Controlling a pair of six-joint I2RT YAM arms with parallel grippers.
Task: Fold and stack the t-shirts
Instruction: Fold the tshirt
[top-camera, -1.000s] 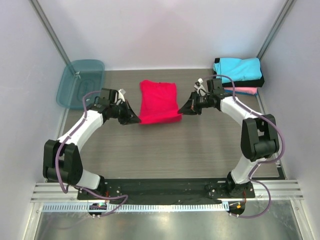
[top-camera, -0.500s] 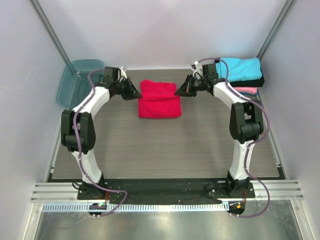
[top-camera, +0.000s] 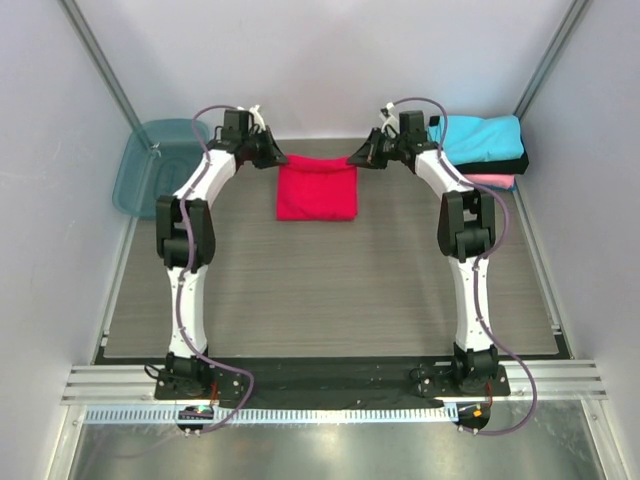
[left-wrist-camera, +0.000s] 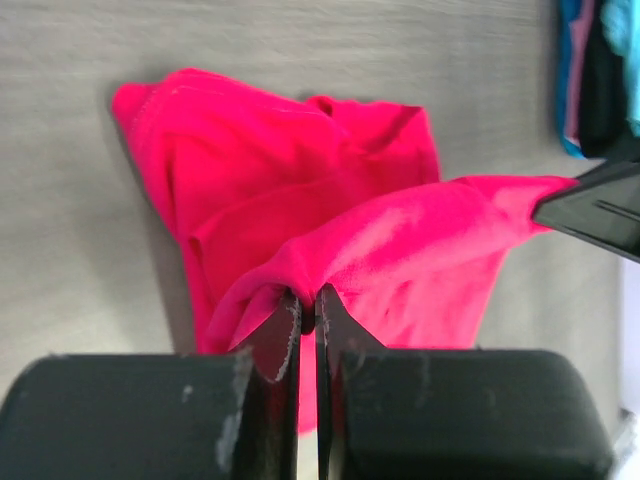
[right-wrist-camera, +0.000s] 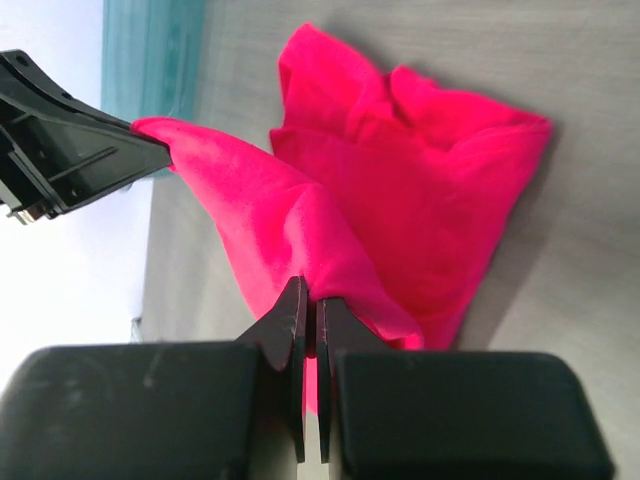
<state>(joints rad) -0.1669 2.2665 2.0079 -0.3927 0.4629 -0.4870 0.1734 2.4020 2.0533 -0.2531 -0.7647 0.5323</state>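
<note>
The bright red t-shirt (top-camera: 317, 190) lies partly folded at the back middle of the table, its far edge lifted. My left gripper (top-camera: 280, 159) is shut on that edge's left corner, the cloth (left-wrist-camera: 330, 240) pinched between the fingertips. My right gripper (top-camera: 352, 160) is shut on the right corner, red cloth (right-wrist-camera: 400, 190) bunched at its tips. Each wrist view shows the other gripper's black finger holding the taut edge. A stack of folded t-shirts sits at the back right: cyan (top-camera: 478, 137) on top, black (top-camera: 495, 165) under it, then pink (top-camera: 490, 182), blue at the bottom.
A translucent teal plastic bin (top-camera: 155, 165) stands at the back left corner, also seen in the right wrist view as a teal bin (right-wrist-camera: 150, 45). White walls close in the table on three sides. Both arms stretch far back, elbows nearly straight.
Both grippers have carried the shirt's near edge away from the arms to the far edge, folding the red shirt over itself into a shorter rectangle.
</note>
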